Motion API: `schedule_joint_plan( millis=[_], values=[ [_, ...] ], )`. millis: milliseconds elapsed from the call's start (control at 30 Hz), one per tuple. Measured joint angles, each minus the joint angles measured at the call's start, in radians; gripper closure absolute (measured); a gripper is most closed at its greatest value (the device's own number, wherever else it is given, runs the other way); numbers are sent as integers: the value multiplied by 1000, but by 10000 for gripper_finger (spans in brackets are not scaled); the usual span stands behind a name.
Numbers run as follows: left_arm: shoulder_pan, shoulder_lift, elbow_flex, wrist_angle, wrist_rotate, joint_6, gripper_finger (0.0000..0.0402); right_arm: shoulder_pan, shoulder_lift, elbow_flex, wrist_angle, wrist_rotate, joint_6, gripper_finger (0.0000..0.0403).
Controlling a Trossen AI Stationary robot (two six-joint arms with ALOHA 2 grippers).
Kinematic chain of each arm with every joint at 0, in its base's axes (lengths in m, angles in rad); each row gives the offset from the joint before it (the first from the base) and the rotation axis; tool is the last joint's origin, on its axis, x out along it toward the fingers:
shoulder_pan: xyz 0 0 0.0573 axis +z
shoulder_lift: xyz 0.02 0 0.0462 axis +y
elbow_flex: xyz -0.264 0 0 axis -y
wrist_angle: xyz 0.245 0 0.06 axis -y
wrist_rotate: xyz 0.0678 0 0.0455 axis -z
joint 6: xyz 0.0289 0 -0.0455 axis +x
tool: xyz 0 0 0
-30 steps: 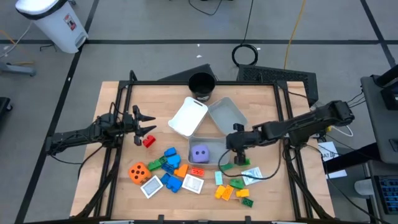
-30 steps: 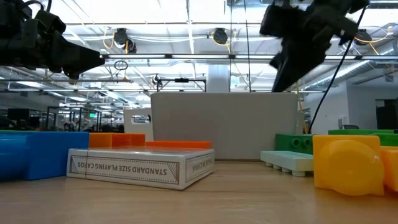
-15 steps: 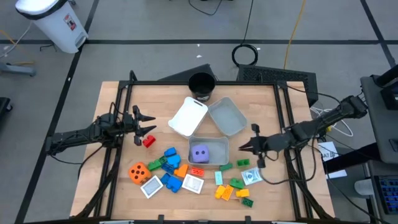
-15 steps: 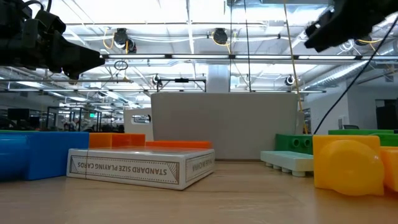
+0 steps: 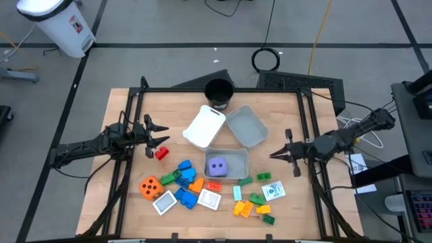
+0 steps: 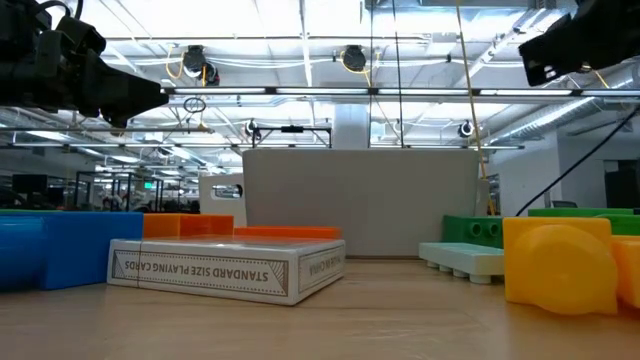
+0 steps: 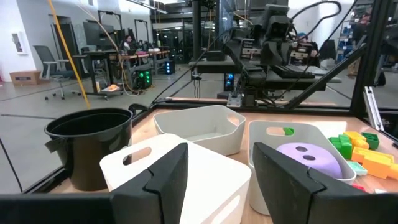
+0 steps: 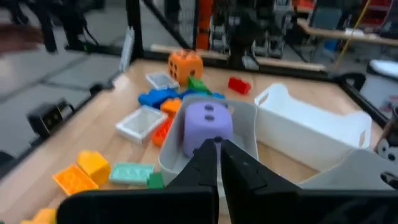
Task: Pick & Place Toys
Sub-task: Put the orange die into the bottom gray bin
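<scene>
- The purple die (image 5: 216, 167), smooth with dark dots, sits inside the translucent grey tray (image 5: 239, 162) near the table's middle.
- Chunky plastic blocks (image 5: 183, 177) in blue, green, orange and yellow lie scattered toward the near edge, with the orange die (image 5: 150, 187), white-edged playing card boxes and one red block (image 5: 161, 154) near the left edge.
- A rounded white tray (image 5: 203, 126) and black round cup (image 5: 219, 92) stand toward the far edge.
- The table (image 5: 283, 121) is pale wood grain, framed in black rails; grey floor surrounds it.
- Left gripper (image 5: 159, 133) hovers just beside the red block, jaws apart, empty.
- Right gripper (image 5: 275, 154) hangs near the right edge, jaws together, empty.
</scene>
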Motion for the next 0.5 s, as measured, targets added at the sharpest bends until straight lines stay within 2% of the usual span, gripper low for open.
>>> schedule_joint_plan(
  millis=[200,367,500],
  values=[
    [0,0,0,1,0,3,213,1,-150,-111,82,-108,-4,403],
    [1,0,0,51,-27,96,213,1,-244,-217,235,-193,-90,403],
    [1,0,0,68,-27,96,213,1,-288,-287,339,-280,-139,403]
  ],
)
